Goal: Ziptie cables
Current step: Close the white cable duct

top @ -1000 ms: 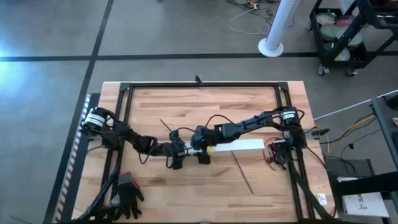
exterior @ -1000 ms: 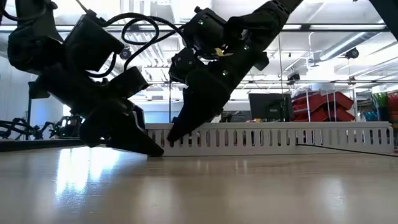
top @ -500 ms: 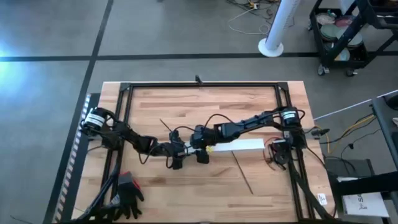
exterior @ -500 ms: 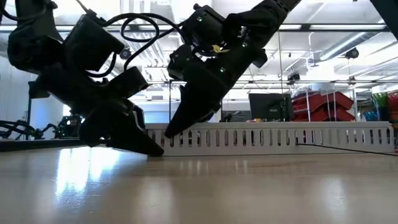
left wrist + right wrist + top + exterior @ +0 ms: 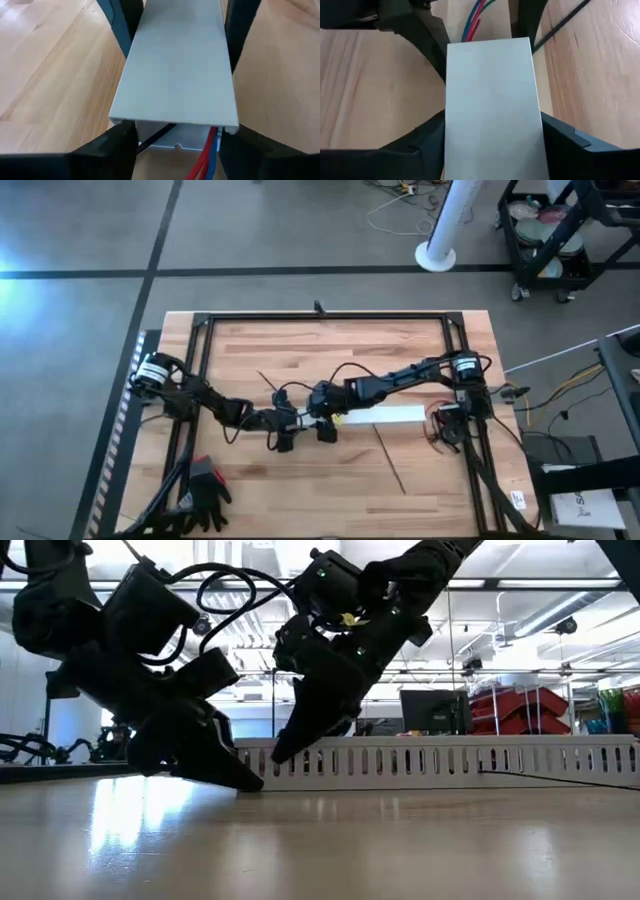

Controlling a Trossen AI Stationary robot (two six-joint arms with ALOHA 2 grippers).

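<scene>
A long white slotted strip [image 5: 385, 415] lies on the table's middle, running left to right. Red, blue and dark wires of the cables [image 5: 207, 150] show under its left end and stick out of it [image 5: 472, 17]. My left gripper [image 5: 296, 418] comes from the left and is shut on that end [image 5: 177, 137]. My right gripper [image 5: 318, 420] comes from the right and is shut on the strip just beside it [image 5: 492, 120]. In the low view both grippers slant down onto the strip [image 5: 450, 760]. My left gripper has the strip's two long sides [image 5: 120, 112] between its fingers, at the strip's left end. It slants down from the table's left, fingers along the strip. The strip rests on the table. My right gripper has the strip's two long sides [image 5: 451, 115] between its fingers, a little right of the left end. It slants down from the table's right, fingers along the strip, tips facing the left gripper's fingers [image 5: 420, 25].
A thin dark strand [image 5: 390, 460] lies near of the strip, and another [image 5: 265, 385] lies just behind and to the left of the grippers. A black and red glove [image 5: 205, 480] lies at the near left. A black frame [image 5: 325, 318] rims the table.
</scene>
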